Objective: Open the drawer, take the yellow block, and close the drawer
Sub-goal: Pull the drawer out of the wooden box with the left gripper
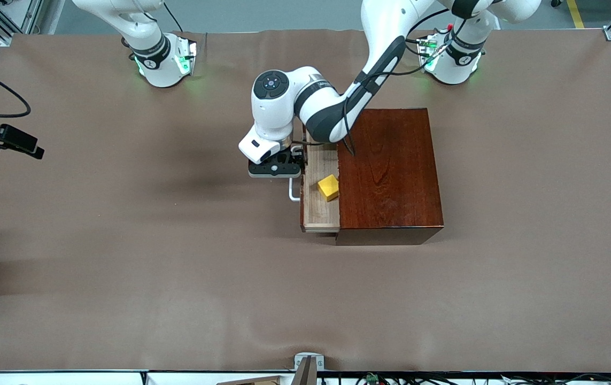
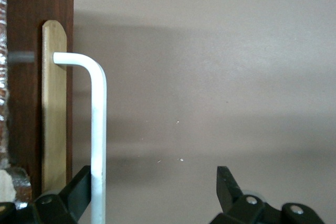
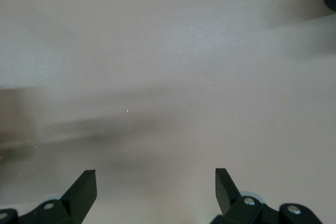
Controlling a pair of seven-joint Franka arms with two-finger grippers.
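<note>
1. Overhead, from the front view, one glossy mahogany box [image 1: 389, 174] sits on the brown table cover [image 1: 123, 240]; its one drawer [image 1: 320, 214] stands partly open toward the right arm's end, pale raw wood inside, long axis running toward the camera. One yellow block [image 1: 329, 187], a small cube, lies in the drawer beside the box edge. The left gripper [image 1: 276, 169] sits at the white U-shaped handle [image 1: 293, 193].
2. Left wrist view: fingers [image 2: 79, 190] spread apart, one touching the handle's round bar.
3. Right wrist view: the right gripper [image 3: 156, 192] waits with fingers apart over bare table.
</note>
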